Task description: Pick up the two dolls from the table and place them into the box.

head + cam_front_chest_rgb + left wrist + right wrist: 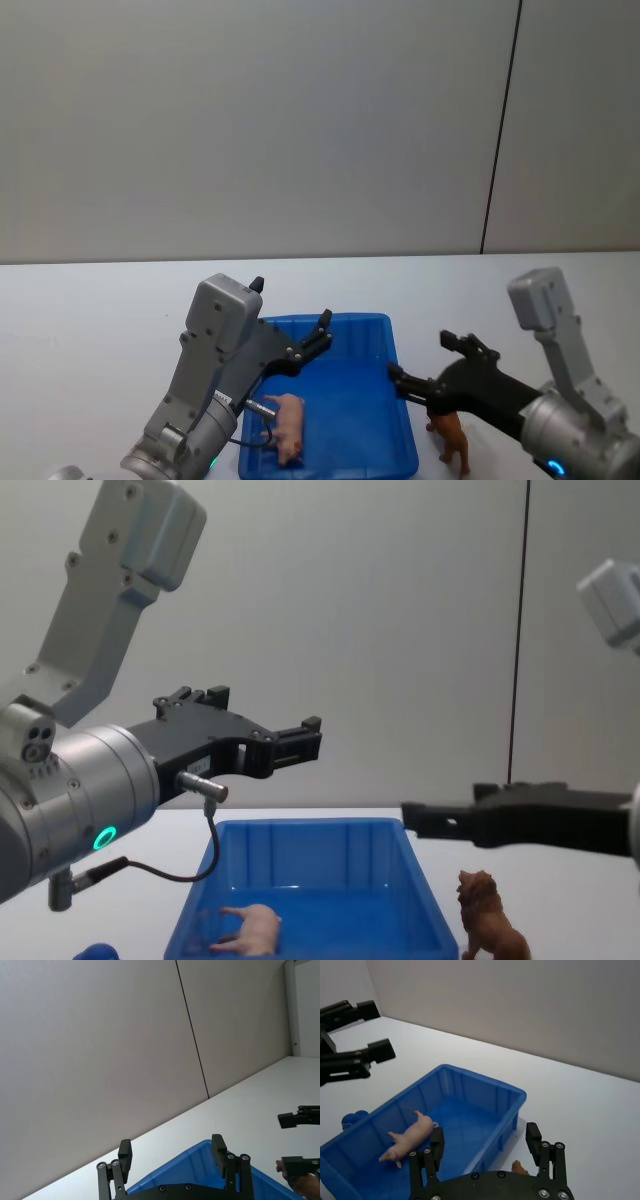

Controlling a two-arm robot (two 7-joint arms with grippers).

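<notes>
One of the two dolls, the pale pink plastic pig (287,425), already lies on its side on the floor of the bright blue rectangular plastic box (350,322), toward the 7 o'clock corner. The other, the brown maned plastic lion (452,432), stands upright on the flat white surface (100,320) just beside the box's outer wall at about 4 o'clock. By that lie of things the task looks half done, and the step in hand is judged to be picking up the lion. The right gripper (420,358) reaches in from 4 o'clock, held roughly level and well above the surface. Its jaws are spread wide and hold nothing. Their tips point toward 10 o'clock over the box's right rim, so the lion sits below the palm and not between the jaws. The next move therefore calls for drawing the wrist back toward 4 o'clock, keeping it roughly level and lowering it. The jaws would then straddle the lion's body and close on it without knocking the figure over or catching the rim. The left gripper (322,335) hangs above the box on its 9 o'clock side, pointing toward 1 o'clock. Its jaws are also wide apart and empty, clear of the pig below.
</notes>
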